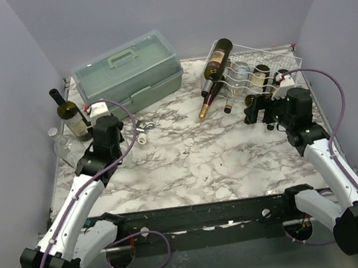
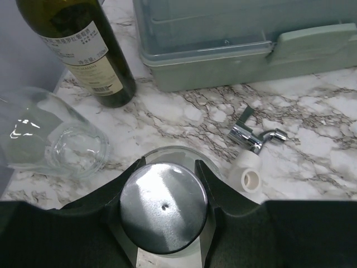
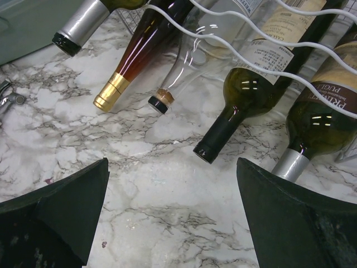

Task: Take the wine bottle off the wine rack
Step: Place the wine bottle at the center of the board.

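The white wire wine rack stands at the back right with several bottles lying in it, necks toward me. In the right wrist view its wires cross an amber gold-capped bottle, a clear corked one and a dark green wine bottle with a black cap. My right gripper is open just short of that black cap, holding nothing; the top view shows the right gripper in front of the rack. My left gripper is shut on a silver-capped clear glass vessel.
A grey-green toolbox sits at the back left. An upright green bottle stands beside it at the left edge. A clear glass bottle stands upright near the left gripper. A chrome tap with a white fitting lies on the marble.
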### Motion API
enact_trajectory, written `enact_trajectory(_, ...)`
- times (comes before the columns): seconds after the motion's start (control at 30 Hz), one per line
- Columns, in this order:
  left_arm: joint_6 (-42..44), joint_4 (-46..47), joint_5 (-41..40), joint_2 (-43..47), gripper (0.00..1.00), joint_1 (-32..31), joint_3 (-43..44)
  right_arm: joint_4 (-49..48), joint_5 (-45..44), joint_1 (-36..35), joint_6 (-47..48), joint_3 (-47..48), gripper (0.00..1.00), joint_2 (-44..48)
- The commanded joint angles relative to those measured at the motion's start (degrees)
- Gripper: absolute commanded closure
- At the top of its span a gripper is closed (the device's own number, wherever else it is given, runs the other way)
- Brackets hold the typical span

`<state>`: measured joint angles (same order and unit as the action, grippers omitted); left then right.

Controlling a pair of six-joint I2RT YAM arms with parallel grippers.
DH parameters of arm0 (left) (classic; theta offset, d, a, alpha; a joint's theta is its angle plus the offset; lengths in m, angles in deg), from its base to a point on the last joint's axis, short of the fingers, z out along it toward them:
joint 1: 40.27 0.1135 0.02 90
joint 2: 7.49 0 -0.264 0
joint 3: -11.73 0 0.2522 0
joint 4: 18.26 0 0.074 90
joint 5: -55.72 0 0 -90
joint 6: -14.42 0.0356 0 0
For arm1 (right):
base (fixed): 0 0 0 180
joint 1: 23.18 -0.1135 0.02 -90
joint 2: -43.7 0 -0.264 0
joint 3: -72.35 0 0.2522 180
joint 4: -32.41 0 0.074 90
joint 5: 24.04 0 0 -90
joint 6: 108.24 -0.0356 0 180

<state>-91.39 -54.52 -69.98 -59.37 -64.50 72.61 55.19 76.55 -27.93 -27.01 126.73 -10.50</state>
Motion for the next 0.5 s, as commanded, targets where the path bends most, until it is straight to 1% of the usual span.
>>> enact_trajectory(0.0,0.9,12.8,3.8,-2.7,1.00,5.6,4.1,-1.1,-0.6,0.4,1.1,-1.1,0.00,1.0)
enact_trajectory(0.13,2.5,15.9,4.3,-6.9,1.00,9.2,6.8,-1.1,-0.6,0.4,1.1,-1.1,0.00,1.2)
enact_trajectory(0.23,2.9,16.5,4.2,-9.9,1.00,11.0,9.1,-1.1,-0.6,0.4,1.2,-1.1,0.00,1.3)
enact_trajectory(0.47,3.5,19.0,5.2,-14.2,1.00,14.9,11.1,-1.2,-0.9,0.5,1.4,-1.1,0.00,1.4)
